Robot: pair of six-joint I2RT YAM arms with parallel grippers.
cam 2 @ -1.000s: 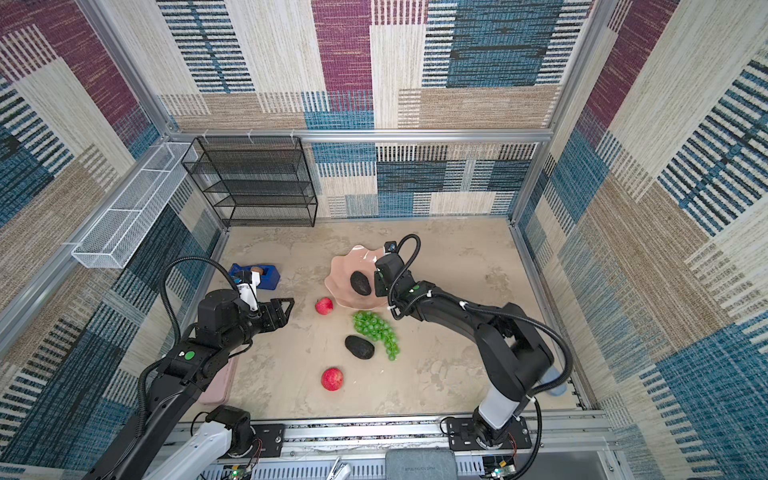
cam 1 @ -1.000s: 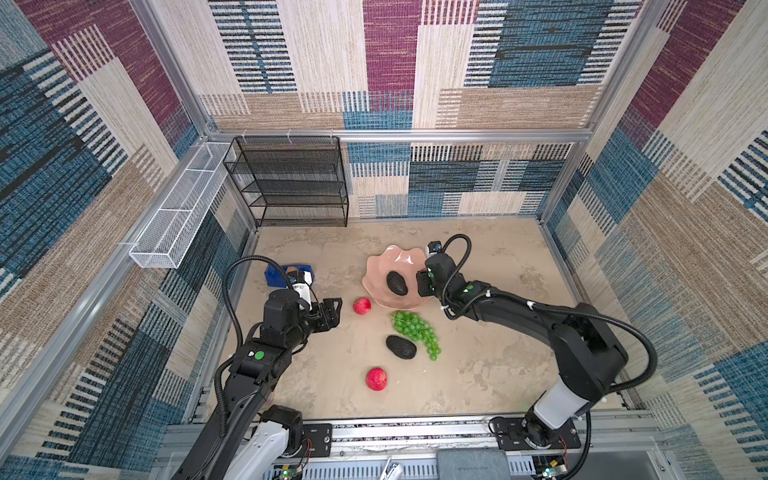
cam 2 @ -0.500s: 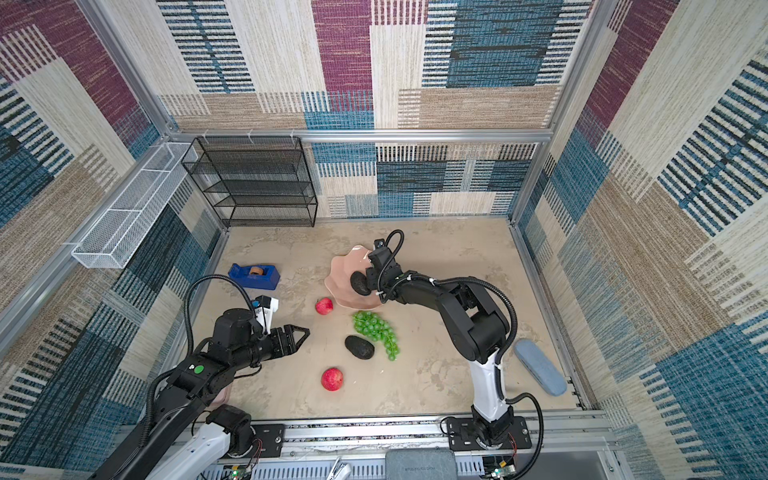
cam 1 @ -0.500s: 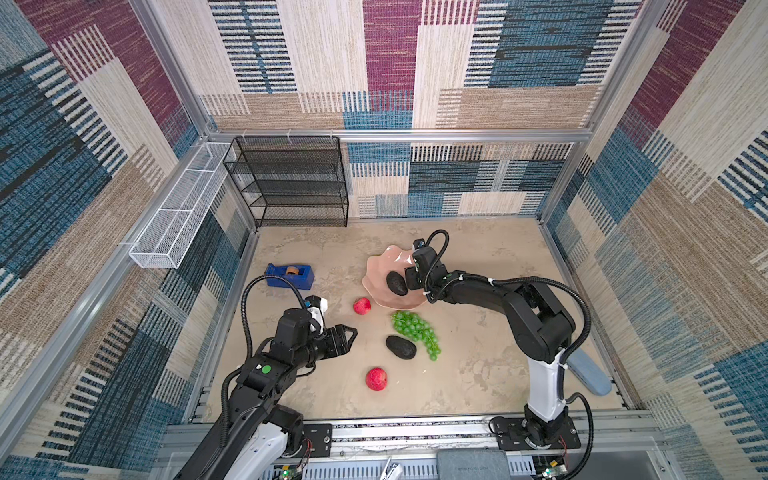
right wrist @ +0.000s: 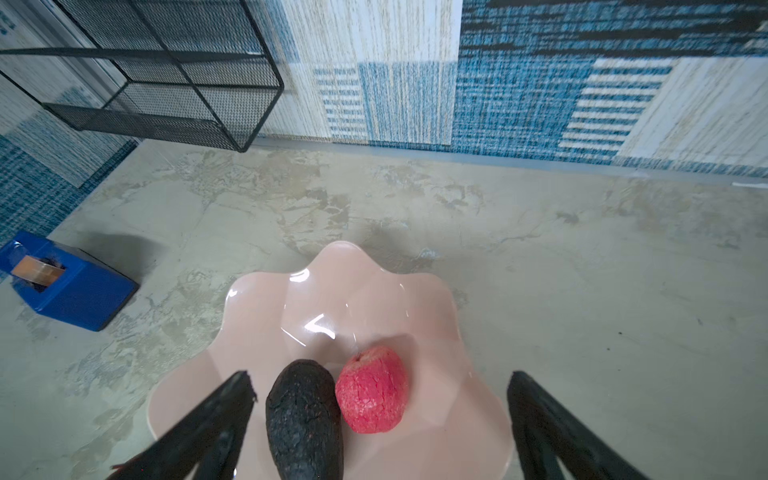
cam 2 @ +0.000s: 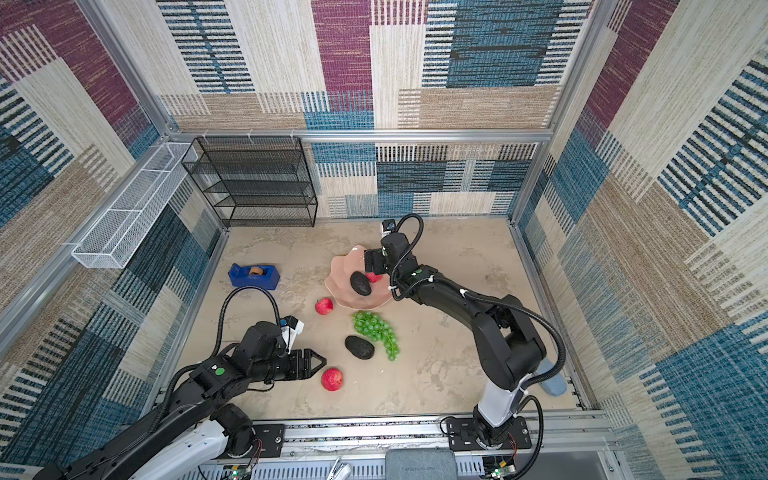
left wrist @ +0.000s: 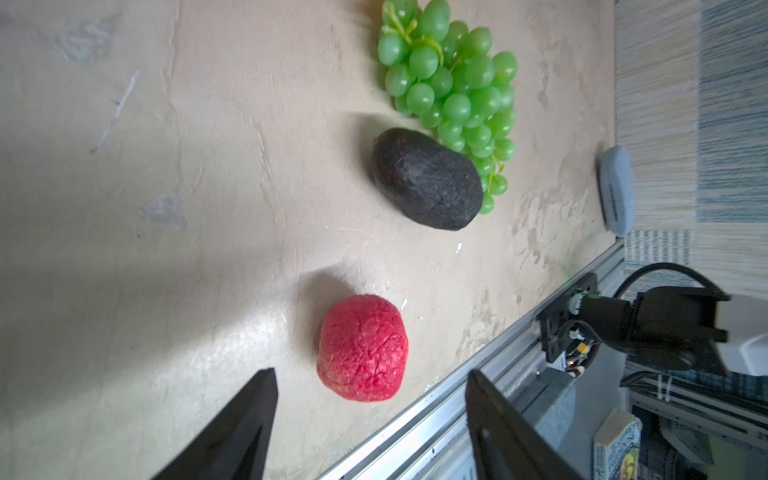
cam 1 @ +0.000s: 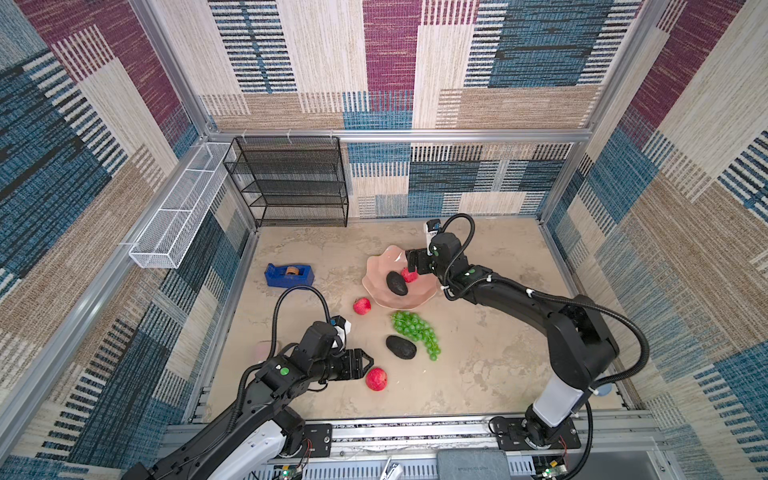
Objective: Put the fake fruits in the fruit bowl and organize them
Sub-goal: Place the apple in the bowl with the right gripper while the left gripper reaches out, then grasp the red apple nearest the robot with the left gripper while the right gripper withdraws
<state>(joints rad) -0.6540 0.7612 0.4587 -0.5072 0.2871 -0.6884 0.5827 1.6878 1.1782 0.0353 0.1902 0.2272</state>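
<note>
Red apple (right wrist: 371,390) just released into fruit bowl (right wrist: 353,286) beside avocado (right wrist: 303,419), right jaws wide; left jaws parted, empty, nearing next apple (left wrist: 362,348).

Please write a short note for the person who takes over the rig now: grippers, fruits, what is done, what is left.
Left gripper: open, aimed at the front apple, not gripping it.
Right gripper: open, empty, over the bowl.
Done: one avocado and one apple lie in the bowl.
Left: front apple, the apple beside the bowl, second avocado, grapes, all on the table.
</note>
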